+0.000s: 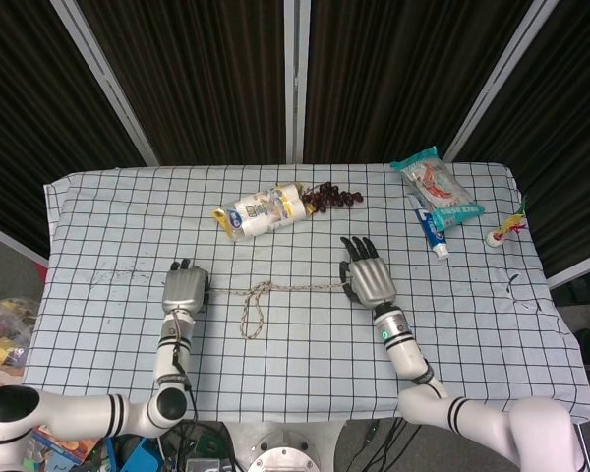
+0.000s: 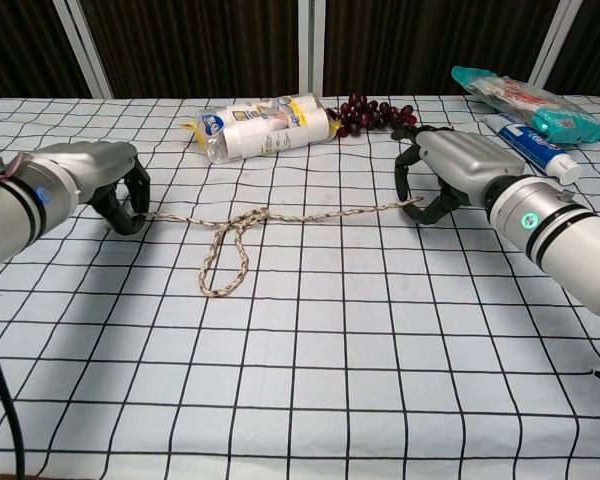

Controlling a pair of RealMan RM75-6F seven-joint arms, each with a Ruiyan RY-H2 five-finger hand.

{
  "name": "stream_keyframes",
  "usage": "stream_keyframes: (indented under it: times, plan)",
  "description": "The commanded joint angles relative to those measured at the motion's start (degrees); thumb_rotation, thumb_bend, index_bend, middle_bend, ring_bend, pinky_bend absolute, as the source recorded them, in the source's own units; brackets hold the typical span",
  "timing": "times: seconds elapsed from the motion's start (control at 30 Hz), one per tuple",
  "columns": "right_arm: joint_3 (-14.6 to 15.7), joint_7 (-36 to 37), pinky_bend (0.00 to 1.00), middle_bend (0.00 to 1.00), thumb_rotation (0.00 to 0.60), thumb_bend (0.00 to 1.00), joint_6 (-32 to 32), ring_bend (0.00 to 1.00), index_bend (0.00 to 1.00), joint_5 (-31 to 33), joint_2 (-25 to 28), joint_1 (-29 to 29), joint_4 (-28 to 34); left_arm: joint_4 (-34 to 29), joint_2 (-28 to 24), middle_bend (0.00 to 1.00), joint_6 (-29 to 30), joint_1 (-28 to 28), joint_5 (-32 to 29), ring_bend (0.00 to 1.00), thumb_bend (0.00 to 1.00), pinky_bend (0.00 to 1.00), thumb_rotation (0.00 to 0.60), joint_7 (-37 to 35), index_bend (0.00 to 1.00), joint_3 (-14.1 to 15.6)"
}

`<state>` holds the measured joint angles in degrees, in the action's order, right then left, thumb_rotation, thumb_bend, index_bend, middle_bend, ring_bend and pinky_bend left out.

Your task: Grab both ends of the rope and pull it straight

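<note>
A tan braided rope (image 2: 280,214) (image 1: 285,288) lies across the checked tablecloth, stretched between my two hands, with a loose loop (image 2: 224,262) (image 1: 252,310) hanging toward me left of its middle. My left hand (image 2: 100,180) (image 1: 184,289) grips the rope's left end, fingers curled under. At the other end my right hand (image 2: 450,170) (image 1: 370,278) pinches the rope between thumb and fingers, knuckles up. Both hands rest low on the table.
A clear pack of white bottles (image 2: 265,125) and dark grapes (image 2: 375,113) lie behind the rope. A toothpaste tube (image 2: 530,140) and a teal snack bag (image 2: 515,100) sit at the back right. A small colourful object (image 1: 503,232) stands near the right edge.
</note>
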<state>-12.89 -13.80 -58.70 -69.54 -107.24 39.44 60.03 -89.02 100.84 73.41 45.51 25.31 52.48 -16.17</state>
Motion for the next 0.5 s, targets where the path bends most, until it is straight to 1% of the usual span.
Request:
stream_keyframes:
  times: [0.03,0.23,0.5]
  plan:
    - [0.42,-0.37,0.00,0.07,0.600,0.34,-1.51,0.00,0.68,0.46,1.70,-1.84,2.16,-0.24,-1.15,0.35,-0.74,-0.67,0.35,0.11,0.41,0.15,0.600,-1.05,0.57,0.34]
    - [1.49,-0.75,0.00,0.07,0.600,0.34,-3.53,0.00,0.70,0.62,4.64,-4.68,5.32,-1.26,-3.76,0.35,-2.03,-2.10,2.08,0.11,0.41,0.15,0.600,-4.04,0.57,0.95]
    - [4.09,1.33,0.00,0.08,0.600,0.34,-7.05,0.00,0.71,-2.23,9.87,-8.70,8.20,-3.11,-8.53,0.36,-4.91,-4.42,4.81,0.11,0.41,0.15,0.600,-8.86,0.57,2.43]
